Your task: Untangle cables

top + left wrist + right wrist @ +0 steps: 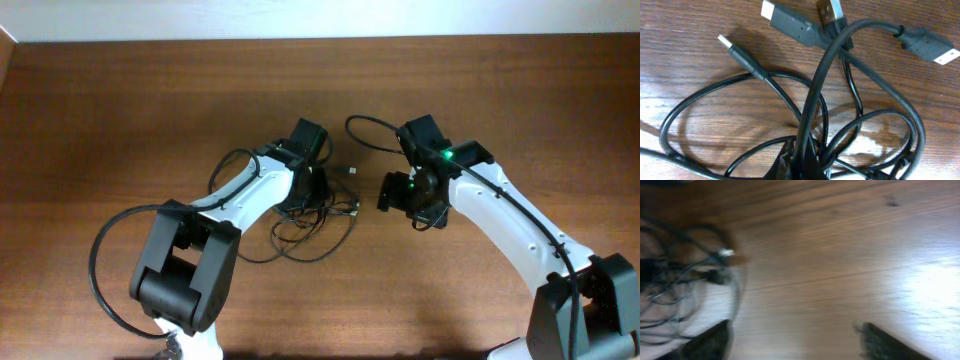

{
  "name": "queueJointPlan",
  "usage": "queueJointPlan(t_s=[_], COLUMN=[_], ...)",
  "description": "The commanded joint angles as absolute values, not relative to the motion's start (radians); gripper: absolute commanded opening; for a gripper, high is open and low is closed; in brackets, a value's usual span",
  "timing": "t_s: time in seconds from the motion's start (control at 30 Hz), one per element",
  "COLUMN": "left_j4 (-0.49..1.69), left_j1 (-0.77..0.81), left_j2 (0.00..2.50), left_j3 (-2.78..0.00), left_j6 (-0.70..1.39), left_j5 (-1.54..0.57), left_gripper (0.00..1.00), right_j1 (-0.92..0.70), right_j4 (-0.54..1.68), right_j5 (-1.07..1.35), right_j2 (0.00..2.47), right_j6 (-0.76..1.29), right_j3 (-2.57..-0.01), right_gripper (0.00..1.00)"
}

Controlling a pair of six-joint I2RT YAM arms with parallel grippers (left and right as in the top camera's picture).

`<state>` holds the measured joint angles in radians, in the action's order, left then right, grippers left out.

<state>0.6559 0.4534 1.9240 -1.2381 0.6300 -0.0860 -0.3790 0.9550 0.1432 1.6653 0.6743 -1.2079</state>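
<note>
The wooden table [120, 100] filled the scene. The left arm [245, 188] and right arm [510, 220] both leaned in toward its middle. The cables [310, 228] lay there in a loose black knot, loops crossing one another. The left gripper [797, 162] stood over the knot, its fingers pinched together. The right gripper [795, 345] hung just to the right of the tangle, fingers [712, 342] spread wide with only bare wood between them. Four plugs [785, 22] lay flat along one side of the knot.
</note>
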Motion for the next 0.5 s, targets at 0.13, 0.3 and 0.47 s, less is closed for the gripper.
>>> queueJointPlan(t_s=[0.13, 0.3, 0.47], left_j4=[0.616, 0.539, 0.542], left_j1=[0.315, 0.265, 0.251], left_j2=[1.753, 1.671, 1.671], left_j3=[-1.297, -1.297, -1.297], left_j6=[0.517, 0.265, -0.020], left_j5=[-0.356, -0.718, -0.745], left_gripper=[0.00, 0.00, 0.00], right_j1=[-0.372, -0.372, -0.362], right_j4=[0.788, 0.634, 0.507], right_j5=[0.711, 0.833, 0.879], right_j2=[1.658, 1.658, 1.658], right_j6=[0.550, 0.697, 0.851], right_j3=[-1.212, -1.212, -1.212], right_gripper=[0.27, 0.30, 0.40])
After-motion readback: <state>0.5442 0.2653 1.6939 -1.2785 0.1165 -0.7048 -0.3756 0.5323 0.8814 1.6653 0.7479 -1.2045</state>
